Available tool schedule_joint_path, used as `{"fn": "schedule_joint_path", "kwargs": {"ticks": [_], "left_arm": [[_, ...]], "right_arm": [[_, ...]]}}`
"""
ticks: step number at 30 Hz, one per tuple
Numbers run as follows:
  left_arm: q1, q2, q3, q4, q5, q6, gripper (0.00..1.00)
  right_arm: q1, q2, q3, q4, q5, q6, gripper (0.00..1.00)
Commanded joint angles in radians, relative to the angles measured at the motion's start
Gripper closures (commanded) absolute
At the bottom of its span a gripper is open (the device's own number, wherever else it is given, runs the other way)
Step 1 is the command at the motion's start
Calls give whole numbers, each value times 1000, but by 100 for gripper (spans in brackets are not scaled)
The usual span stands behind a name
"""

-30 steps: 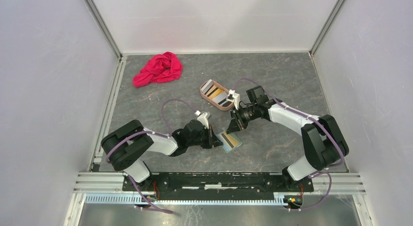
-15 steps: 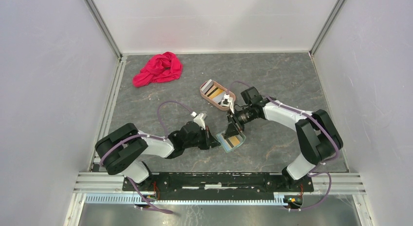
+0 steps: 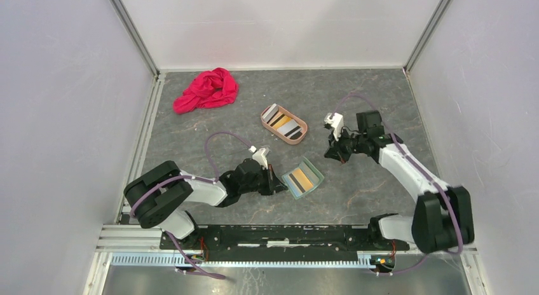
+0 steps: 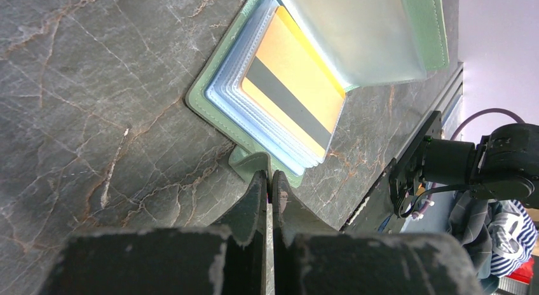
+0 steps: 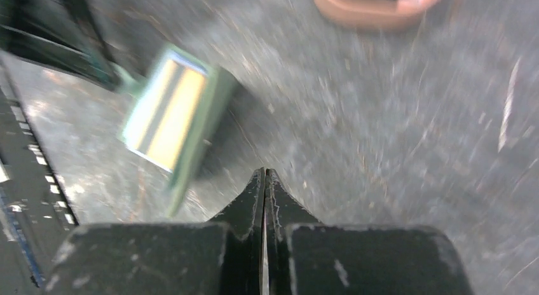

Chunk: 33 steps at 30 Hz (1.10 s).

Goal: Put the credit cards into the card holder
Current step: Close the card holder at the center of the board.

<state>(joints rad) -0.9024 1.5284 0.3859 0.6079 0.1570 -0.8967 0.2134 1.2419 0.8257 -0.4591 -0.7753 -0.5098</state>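
Right view blurred; right gripper (image 5: 265, 174) jaws pressed together. Left gripper (image 4: 267, 175) jaws seemingly pinch tab of sage-green card holder (image 4: 356, 34); orange striped card (image 4: 293, 91) inside.

One card holder (image 3: 303, 179), one tray (image 3: 298, 140), several cards (image 3: 283, 123), one red cloth (image 3: 206, 90).

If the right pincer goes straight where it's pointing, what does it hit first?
Probably the bare table; the right pincer points down at it, card holder off to one side, tray to the other.
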Motion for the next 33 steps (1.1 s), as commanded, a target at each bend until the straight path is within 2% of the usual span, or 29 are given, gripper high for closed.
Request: {"fn": "schedule_joint_path", "kwargs": {"ticks": [1,9,14,22,33], "left_arm": [[8,8,-1,4,-19,-13,98],[8,8,-3,11,-17,-9,98],[8,4,-12,33,-15,-8,98],[8,-8,-26,49,-16,-10,98],[8,-52,-41,59,-6,-18,98]], "right_arm": [[3,135,-29,71,258,79,100],[136,158,-67,85,60,44,100],[215,189,-82,108,-4,45,100],[292,270,-86,127,-29,68,100],[304,381,-82,146,-37,110,98]]}}
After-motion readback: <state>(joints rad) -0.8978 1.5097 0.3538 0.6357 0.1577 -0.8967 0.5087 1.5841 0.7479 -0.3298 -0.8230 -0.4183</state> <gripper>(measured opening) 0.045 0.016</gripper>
